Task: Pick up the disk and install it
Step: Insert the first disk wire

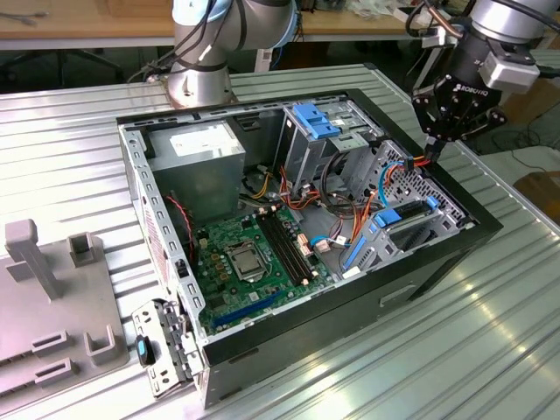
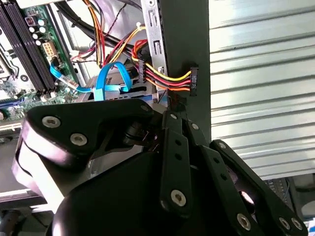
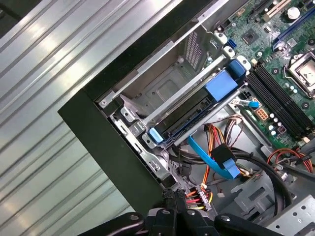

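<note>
Disk (image 3: pixel 191 112): dark grey slab between bright blue rails, seated in the metal bay of the case (image 3: pixel 113 147). Gripper (image 2: pixel 174 108): fingers drawn together, pinching the red-yellow-black power cable (image 2: pixel 170 78).

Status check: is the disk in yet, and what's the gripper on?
Looks done: the disk sits in its bay in the case, blue rails showing. In hand: the gripper is at the power cable. Left: its connector hangs unplugged over the case wall.
</note>
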Robot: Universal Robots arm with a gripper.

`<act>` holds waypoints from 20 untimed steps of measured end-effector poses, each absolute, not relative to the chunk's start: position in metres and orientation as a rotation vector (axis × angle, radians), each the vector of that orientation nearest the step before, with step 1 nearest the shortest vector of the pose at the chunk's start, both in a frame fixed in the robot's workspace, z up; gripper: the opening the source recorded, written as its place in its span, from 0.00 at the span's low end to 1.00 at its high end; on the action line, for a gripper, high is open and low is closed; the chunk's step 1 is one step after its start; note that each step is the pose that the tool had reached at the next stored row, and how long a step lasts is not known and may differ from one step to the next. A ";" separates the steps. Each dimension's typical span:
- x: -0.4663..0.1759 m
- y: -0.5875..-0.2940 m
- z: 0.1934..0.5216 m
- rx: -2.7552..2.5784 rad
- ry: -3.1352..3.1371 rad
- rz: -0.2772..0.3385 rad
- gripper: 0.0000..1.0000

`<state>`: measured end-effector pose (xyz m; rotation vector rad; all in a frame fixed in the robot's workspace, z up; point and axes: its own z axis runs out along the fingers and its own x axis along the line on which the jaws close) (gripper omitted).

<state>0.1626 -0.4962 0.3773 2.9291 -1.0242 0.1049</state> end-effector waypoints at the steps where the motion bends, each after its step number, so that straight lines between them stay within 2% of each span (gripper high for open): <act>1: 0.163 -0.496 0.377 2.936 -1.005 0.105 0.11; 20: 0.163 -0.496 0.377 3.088 -0.427 0.122 0.11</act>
